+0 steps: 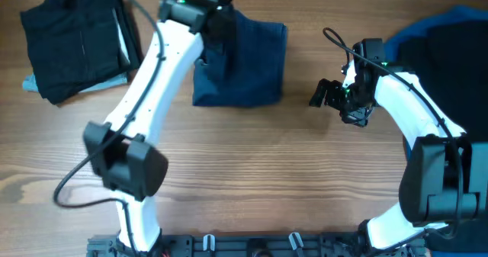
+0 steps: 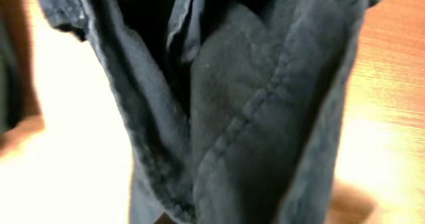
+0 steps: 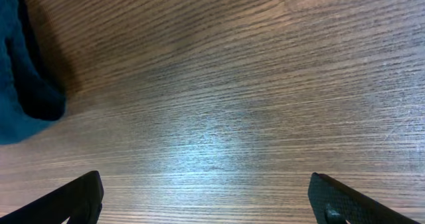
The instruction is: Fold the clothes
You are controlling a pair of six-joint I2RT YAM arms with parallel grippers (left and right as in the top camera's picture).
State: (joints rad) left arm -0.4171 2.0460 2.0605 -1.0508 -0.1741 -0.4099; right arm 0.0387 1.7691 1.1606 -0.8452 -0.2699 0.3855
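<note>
The navy shorts-like garment (image 1: 244, 66) lies folded into a rough square at the back middle of the table. My left gripper (image 1: 216, 30) is at its back left edge. In the left wrist view the navy fabric (image 2: 265, 117) fills the middle of the frame right up to the camera, with seams and folds hanging down; it hides the fingers, which seem shut on it. My right gripper (image 1: 324, 95) is open and empty over bare wood to the right of the garment, its fingers wide apart in its wrist view (image 3: 206, 204). The garment's edge (image 3: 20, 71) shows there at the left.
A folded black garment (image 1: 76, 40) sits at the back left on a light blue one (image 1: 30, 83). A pile of bright blue (image 1: 457, 20) and black (image 1: 450, 66) clothes lies at the back right behind my right arm. Bare wood table (image 1: 267, 173) spans the front.
</note>
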